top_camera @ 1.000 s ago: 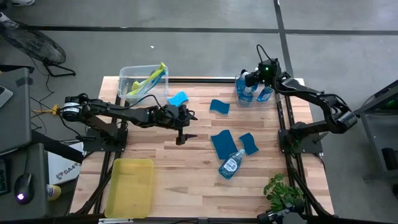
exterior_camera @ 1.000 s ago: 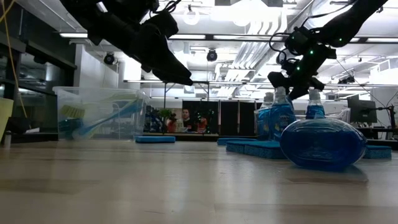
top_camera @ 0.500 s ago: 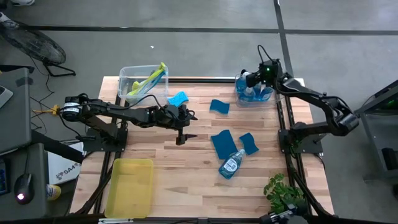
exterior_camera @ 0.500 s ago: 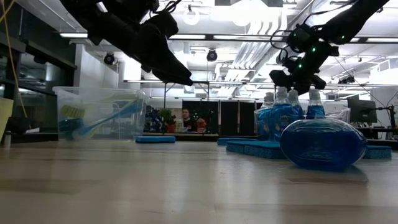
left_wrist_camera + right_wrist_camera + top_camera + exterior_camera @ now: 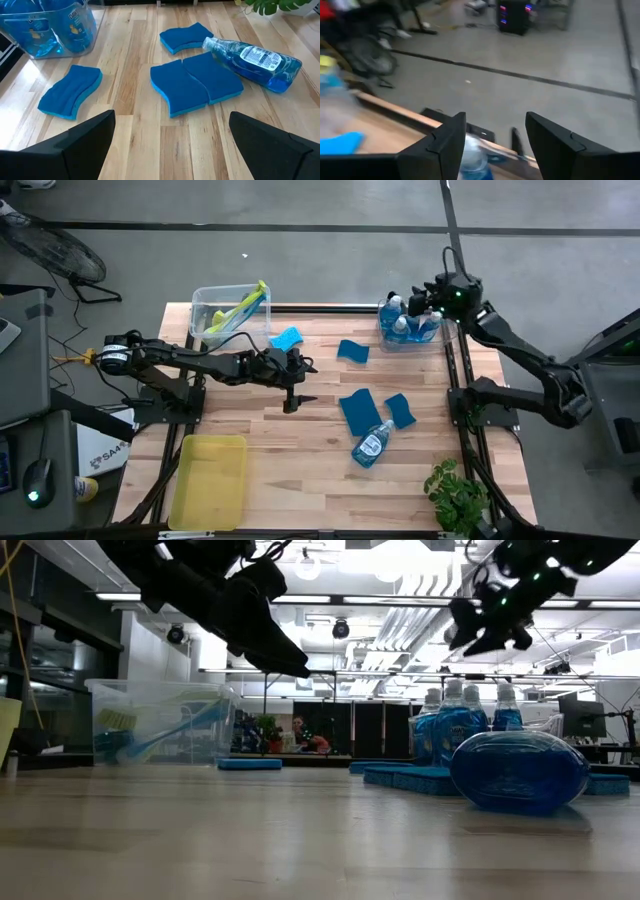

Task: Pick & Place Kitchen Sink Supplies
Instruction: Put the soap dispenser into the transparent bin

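My left gripper point(image 5: 295, 396) point(image 5: 171, 120) hangs open above the middle of the table, touching nothing. Ahead of it in its wrist view lie four blue sponges point(image 5: 197, 85) flat on the wood and a clear bottle of blue soap point(image 5: 255, 60) on its side. A further sponge point(image 5: 287, 338) lies near the far edge. My right gripper point(image 5: 420, 303) point(image 5: 482, 632) is open, raised above the clear bin point(image 5: 408, 330) that holds upright soap bottles point(image 5: 455, 730). Yellow-green brushes point(image 5: 240, 308) lean in the far-left bin.
A yellow tray point(image 5: 208, 480) sits at the table's near-left corner. The clear bin with brushes point(image 5: 222, 318) stands at the far-left corner. Bare wood stretches between the tray and the lying bottle point(image 5: 372, 444). A potted plant point(image 5: 455, 485) stands by the near-right corner.
My right gripper has risen from just above the bottle caps in the far-right bin and drawn back toward the table's right edge. The bottles stay upright in the bin. My left arm has kept still.
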